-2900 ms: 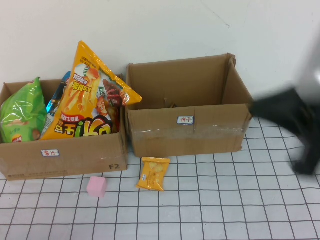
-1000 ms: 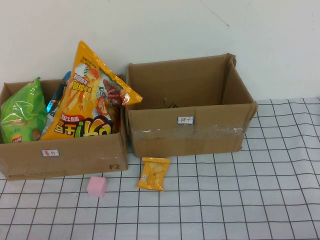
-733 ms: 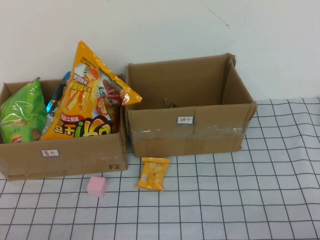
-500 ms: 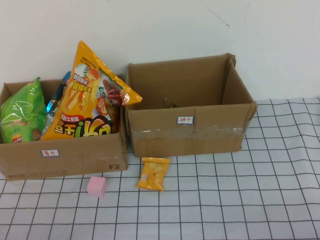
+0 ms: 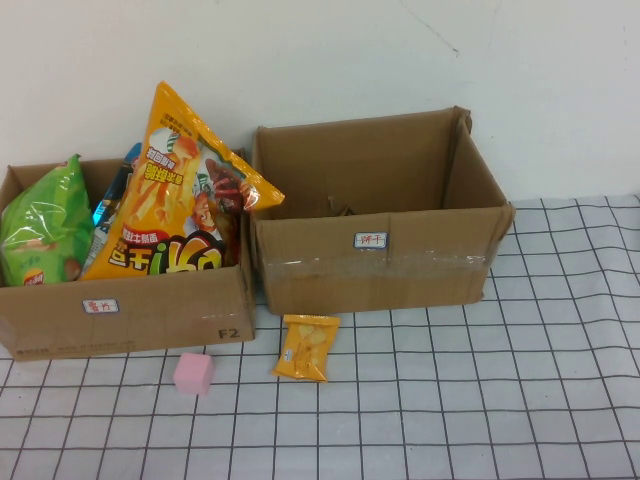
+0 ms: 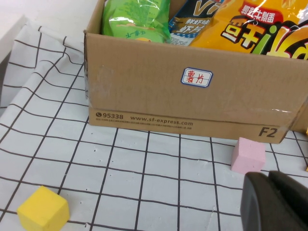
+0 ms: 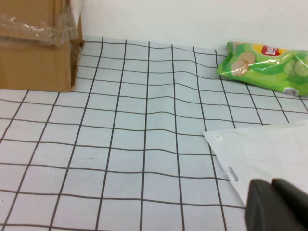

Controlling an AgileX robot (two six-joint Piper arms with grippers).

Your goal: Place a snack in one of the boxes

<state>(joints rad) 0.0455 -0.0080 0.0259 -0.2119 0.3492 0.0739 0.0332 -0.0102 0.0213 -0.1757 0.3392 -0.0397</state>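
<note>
A small orange snack packet [image 5: 305, 347] lies flat on the gridded cloth in front of the right cardboard box [image 5: 380, 265], which looks empty inside. The left cardboard box [image 5: 130, 310] holds a big orange chips bag [image 5: 175, 190], a green chips bag [image 5: 42, 220] and a blue packet. Neither arm shows in the high view. My left gripper [image 6: 267, 177] is shut and empty, well above the cloth in front of the left box [image 6: 192, 101]. My right gripper [image 7: 271, 185] is shut and empty, over a white sheet [image 7: 269, 154], to the right of the right box [image 7: 38, 48].
A pink cube [image 5: 194, 372] sits left of the orange packet. A yellow cube [image 6: 43, 209] lies on the cloth further left. A green chips bag [image 7: 267, 65] lies on the cloth far to the right, near the wall.
The right arm, a dark blur at the right edge of the high view 2.9 s ago, has left that view. Nothing has moved in the last second.
</note>
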